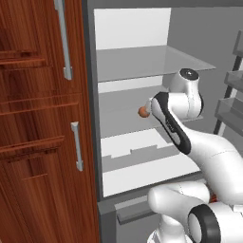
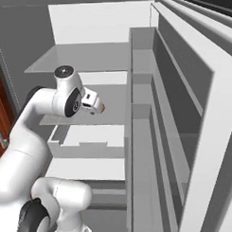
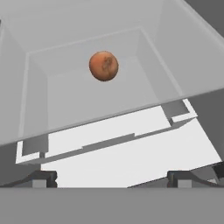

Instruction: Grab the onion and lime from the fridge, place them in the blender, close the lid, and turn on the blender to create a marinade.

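end effector [image 3: 112, 179] spread wide, its two dark finger tips [image 3: 43, 178] far apart at the bottom of the hand view, nothing between them. white arm with dark joints [image 1: 176, 124] rises from the base, bends at the elbow and reaches into the open grey-walled fridge [image 1: 91, 142] at middle-shelf height, wrist pointing inward. small round orange-brown onion [image 3: 104, 66] rests on the pale glass middle shelf [image 3: 87, 100], ahead of the fingers and apart from them; from the left base view it peeks out just beside the wrist [image 1: 144, 111]. white drawer [image 1: 142, 166] sits below the shelf. grey door racks [image 2: 152, 150] stand to the arm's right. red-brown wooden cupboard with metal handles [image 1: 38, 142] flanks the fridge on the left.
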You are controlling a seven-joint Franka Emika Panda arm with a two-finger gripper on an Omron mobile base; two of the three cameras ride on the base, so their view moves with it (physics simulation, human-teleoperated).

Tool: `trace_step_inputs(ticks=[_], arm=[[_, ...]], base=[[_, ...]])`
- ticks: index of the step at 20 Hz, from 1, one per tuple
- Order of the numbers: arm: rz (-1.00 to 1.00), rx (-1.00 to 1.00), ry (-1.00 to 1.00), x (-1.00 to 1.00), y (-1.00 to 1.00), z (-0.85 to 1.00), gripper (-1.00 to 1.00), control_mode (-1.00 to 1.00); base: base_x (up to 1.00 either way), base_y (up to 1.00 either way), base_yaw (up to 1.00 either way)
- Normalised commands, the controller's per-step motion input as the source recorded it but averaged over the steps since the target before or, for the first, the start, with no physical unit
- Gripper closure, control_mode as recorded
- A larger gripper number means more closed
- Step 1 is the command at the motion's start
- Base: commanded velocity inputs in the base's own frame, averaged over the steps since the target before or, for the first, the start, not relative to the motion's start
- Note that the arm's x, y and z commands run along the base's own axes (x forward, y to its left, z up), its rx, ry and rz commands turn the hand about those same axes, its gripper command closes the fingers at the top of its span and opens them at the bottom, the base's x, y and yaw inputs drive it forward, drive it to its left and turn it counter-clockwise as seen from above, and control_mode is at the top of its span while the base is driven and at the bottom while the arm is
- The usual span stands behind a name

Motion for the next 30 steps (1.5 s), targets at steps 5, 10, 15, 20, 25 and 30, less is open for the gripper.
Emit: trace_step_inputs(ticks=[5, 10, 15, 20, 25, 30], arm=[[0.0, 0.0, -0.01, 0.51, 0.0, -0.36, -1.0, -1.0], [0.0, 0.0, -0.05, 0.43, 0.0, -0.37, -1.0, -1.0], [0.0, 0.0, -0.07, 0.44, 0.0, -0.24, -1.0, -1.0], [0.0, 0.0, -0.03, 0.44, 0.03, -0.22, -1.0, -1.0], [0.0, 0.0, 0.0, 0.37, 0.09, -0.23, -1.0, -1.0], [0.0, 0.0, 0.0, 0.4, 0.07, -0.12, -1.0, -1.0]], base=[[0.0, 0.0, 0.0], [0.0, 0.0, 0.0], [0.0, 0.0, 0.0], [0.0, 0.0, 0.0], [0.0, 0.0, 0.0], [0.0, 0.0, 0.0]])
